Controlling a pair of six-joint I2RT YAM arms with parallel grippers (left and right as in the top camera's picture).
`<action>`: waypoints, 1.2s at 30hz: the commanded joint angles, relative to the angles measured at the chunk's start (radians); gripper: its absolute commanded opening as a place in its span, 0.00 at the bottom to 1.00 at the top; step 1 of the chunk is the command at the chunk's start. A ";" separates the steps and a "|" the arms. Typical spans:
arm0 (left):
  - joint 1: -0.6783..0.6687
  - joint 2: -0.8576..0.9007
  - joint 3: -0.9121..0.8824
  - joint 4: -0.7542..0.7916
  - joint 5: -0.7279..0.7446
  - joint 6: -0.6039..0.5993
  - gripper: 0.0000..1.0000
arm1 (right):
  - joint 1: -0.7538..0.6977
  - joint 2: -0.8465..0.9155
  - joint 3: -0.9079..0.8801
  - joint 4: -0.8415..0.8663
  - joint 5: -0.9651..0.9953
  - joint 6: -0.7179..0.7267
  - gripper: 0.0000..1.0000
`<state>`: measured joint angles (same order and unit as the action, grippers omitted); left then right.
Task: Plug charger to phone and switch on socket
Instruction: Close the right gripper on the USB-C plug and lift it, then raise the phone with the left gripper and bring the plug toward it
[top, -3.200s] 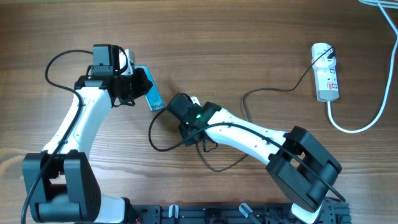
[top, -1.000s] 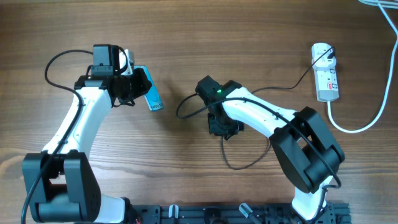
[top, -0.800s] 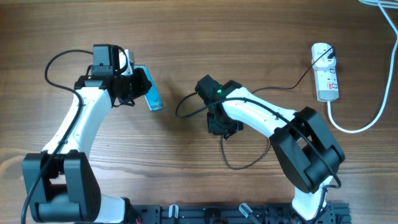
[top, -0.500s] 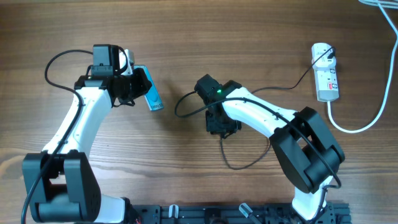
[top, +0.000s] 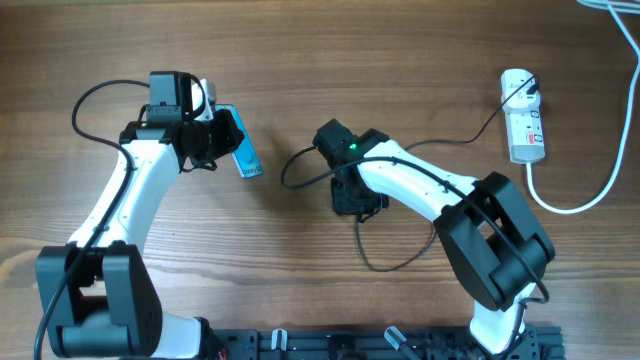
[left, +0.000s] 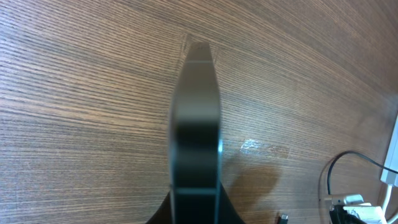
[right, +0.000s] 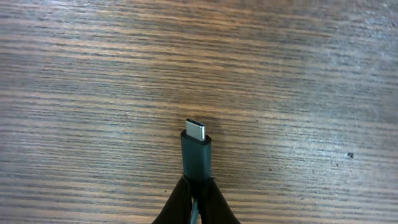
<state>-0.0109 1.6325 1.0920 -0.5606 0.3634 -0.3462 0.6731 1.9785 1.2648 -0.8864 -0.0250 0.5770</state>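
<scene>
While the charger (right: 196, 148) is trailing a light, limp cable, its short stiff tip is sticking out over mid-table from the right gripper (right: 196, 198), which is clamping shut just behind it, probably the best place to hold. The left gripper (top: 222, 135) is pinching the phone (top: 245, 157) on edge, closed on its thin, likely slippery body. Bare table (top: 300, 60) is lying between the 2; the socket (top: 524, 128) is sitting well apart, far right.

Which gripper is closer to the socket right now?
Right. The right gripper is mid-table, holding the charger; the left gripper, clamped on the phone, is farther from the socket.
</scene>
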 joint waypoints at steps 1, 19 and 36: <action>0.007 -0.001 0.004 0.008 0.006 -0.002 0.04 | 0.002 0.021 -0.010 0.077 -0.098 -0.142 0.04; 0.008 0.000 0.004 0.044 0.317 0.134 0.04 | -0.003 -0.018 -0.010 0.298 -0.783 -0.494 0.04; 0.249 0.000 0.004 0.159 0.915 0.134 0.04 | -0.084 -0.029 -0.010 0.440 -1.502 -0.750 0.05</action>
<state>0.2295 1.6329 1.0920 -0.4099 1.1408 -0.2287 0.5674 1.9766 1.2591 -0.5026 -1.3403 -0.1184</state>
